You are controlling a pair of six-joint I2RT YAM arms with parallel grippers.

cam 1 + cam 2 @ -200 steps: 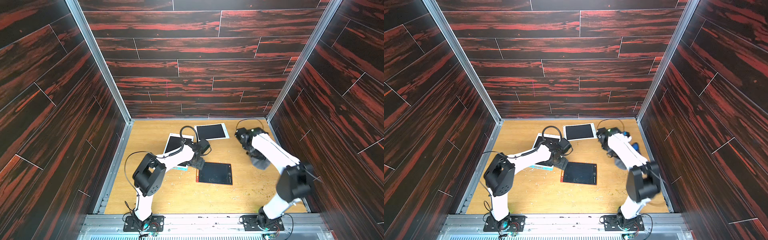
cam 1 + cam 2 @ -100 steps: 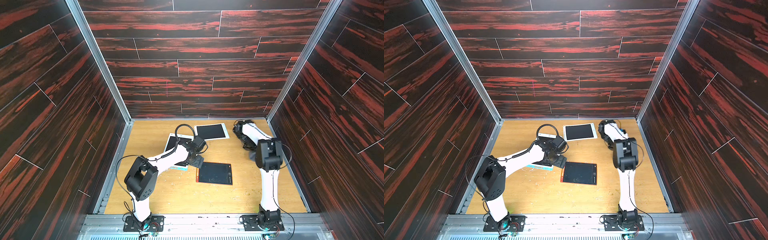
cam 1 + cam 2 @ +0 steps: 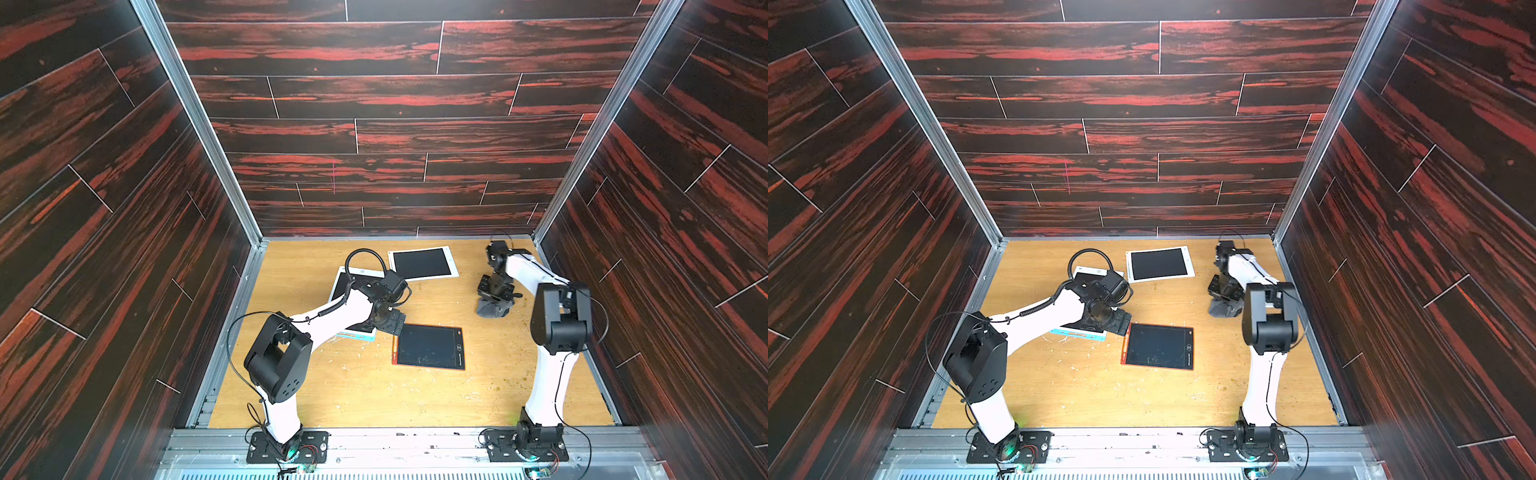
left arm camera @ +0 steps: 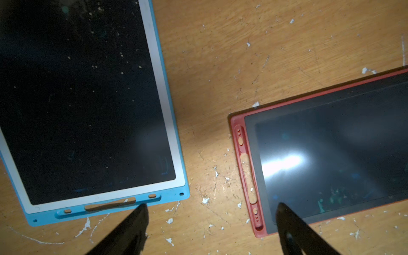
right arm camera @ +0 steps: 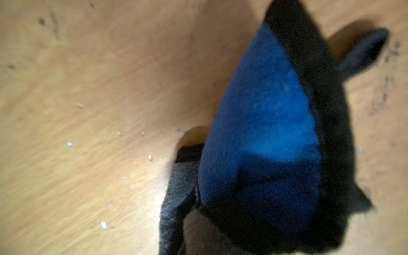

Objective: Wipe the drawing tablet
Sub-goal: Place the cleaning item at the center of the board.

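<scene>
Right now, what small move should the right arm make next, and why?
Probably secure the cloth with the right end effector: it sits bunched directly beneath, far from the smeared red-framed tablet, and whether it is gripped is unclear.

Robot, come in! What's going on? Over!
Left gripper open, over the gap between blue tablet and red tablet. Right gripper on the cloth, grip unclear. Cloth apart from both tablets.

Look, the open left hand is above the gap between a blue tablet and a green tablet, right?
No, green is wrong. The left wrist view shows the open left hand above the gap between the blue tablet and a red tablet.
</scene>
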